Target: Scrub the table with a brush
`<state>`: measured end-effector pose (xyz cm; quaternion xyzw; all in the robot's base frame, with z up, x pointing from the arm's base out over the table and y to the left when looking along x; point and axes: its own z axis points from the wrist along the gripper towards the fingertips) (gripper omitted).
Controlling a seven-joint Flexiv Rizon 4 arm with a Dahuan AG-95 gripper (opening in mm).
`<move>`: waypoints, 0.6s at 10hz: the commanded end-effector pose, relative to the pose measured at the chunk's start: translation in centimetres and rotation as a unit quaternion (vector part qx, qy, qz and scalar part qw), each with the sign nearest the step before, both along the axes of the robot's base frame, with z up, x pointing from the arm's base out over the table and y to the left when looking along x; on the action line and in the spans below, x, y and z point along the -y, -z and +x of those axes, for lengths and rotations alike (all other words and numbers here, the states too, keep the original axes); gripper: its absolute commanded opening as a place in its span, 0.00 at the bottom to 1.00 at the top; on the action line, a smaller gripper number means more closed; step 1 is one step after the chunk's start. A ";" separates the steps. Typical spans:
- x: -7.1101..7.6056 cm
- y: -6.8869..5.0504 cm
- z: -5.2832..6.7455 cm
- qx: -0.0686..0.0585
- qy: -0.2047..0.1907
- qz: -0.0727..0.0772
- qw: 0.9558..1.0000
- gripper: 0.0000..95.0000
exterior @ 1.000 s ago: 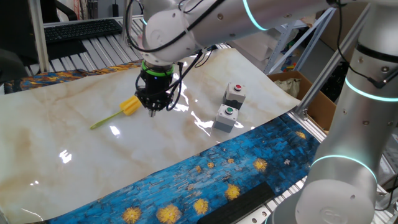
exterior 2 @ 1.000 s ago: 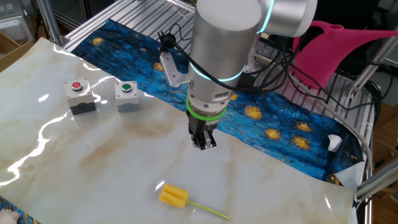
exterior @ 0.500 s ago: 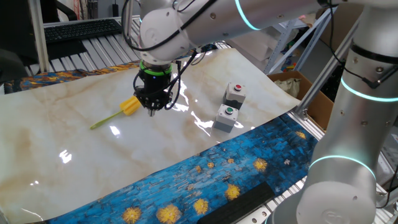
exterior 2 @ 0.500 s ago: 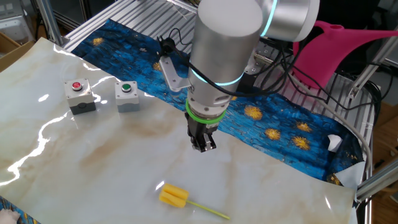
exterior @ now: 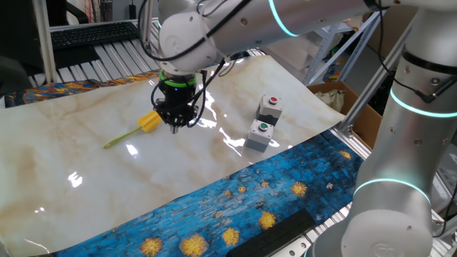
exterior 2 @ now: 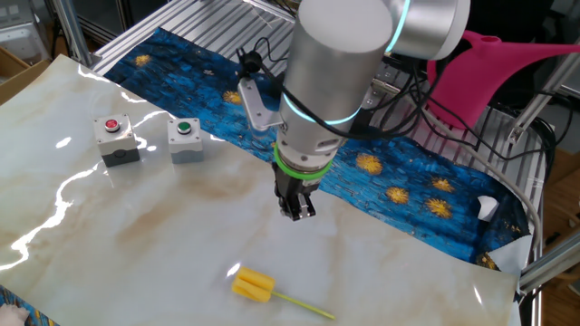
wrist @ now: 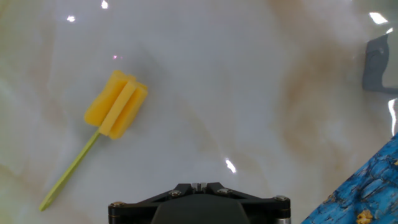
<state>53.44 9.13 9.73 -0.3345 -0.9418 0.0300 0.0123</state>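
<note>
The brush (exterior: 149, 122) lies flat on the cream marble table (exterior: 86, 164), its yellow bristle head toward the gripper and its thin yellow-green handle pointing away. It also shows in the other fixed view (exterior 2: 252, 286) and at the left of the hand view (wrist: 116, 104). My gripper (exterior: 175, 127) points straight down, well above the tabletop and a short way beside the bristle head, not touching it. Its fingers (exterior 2: 295, 210) look closed together and hold nothing. In the hand view only the gripper's dark body and tips (wrist: 199, 185) show, at the bottom edge.
Two grey button boxes stand on the table beyond the gripper, one with a red button (exterior: 270, 107) and one with a green button (exterior: 260, 134). The blue flowered cloth (exterior: 235, 200) edges the table. A cardboard box (exterior: 343, 100) and a pink object (exterior 2: 507, 63) sit off the table.
The arm's upper links have shifted slightly. The gripper tip stays almost where it was above the table. The brush has not moved.
</note>
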 end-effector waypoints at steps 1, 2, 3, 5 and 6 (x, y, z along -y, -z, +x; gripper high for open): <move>0.0 0.0 -0.1 0.002 -0.006 0.000 1.000 0.00; 0.0 0.0 -0.1 0.001 -0.006 0.002 1.000 0.00; 0.0 0.0 -0.1 0.000 -0.011 0.003 1.000 0.00; 0.0 0.0 -0.1 0.000 -0.019 0.008 1.000 0.00; 0.0 0.0 -0.1 -0.001 -0.018 0.006 1.000 0.00</move>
